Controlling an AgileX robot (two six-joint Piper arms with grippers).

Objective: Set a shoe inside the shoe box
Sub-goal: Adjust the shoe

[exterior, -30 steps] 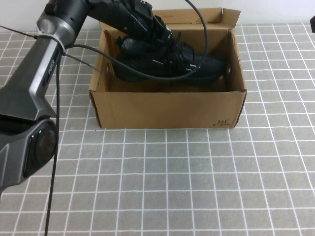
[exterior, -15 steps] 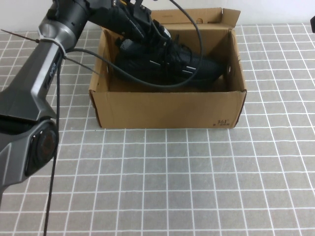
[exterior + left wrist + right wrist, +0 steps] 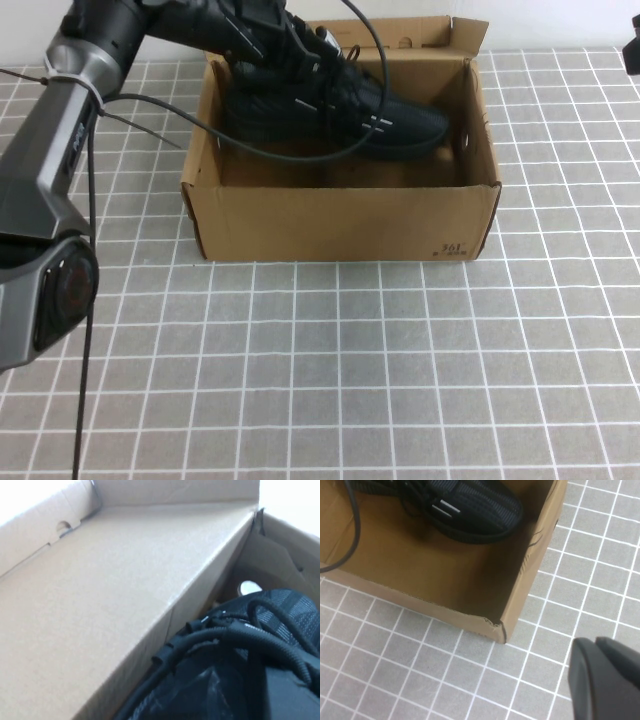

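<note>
The black shoe (image 3: 345, 108) lies lengthwise inside the open brown shoe box (image 3: 340, 215), toward its far wall, toe pointing right. My left gripper (image 3: 288, 45) reaches in over the box's back left corner and is shut on the shoe at its laced top. The left wrist view shows black laces and knit of the shoe (image 3: 272, 625) next to the shoe box's cardboard wall (image 3: 100, 605). In the right wrist view the shoe's toe (image 3: 475, 507) casts a shadow on the floor of the shoe box (image 3: 532, 575). My right gripper (image 3: 600, 647) is shut and empty, over the tiles beside the box's front right corner.
The box stands on a grey tiled tabletop (image 3: 330, 370) with white grid lines. Its lid flap (image 3: 400, 30) stands up at the back. The left arm's cable (image 3: 200, 125) loops over the box's left wall. Part of the right arm (image 3: 632, 48) shows at the far right edge.
The left arm has drawn back to the left, and the shoe has shifted with it toward the box's far left side. The right gripper has stayed put.
</note>
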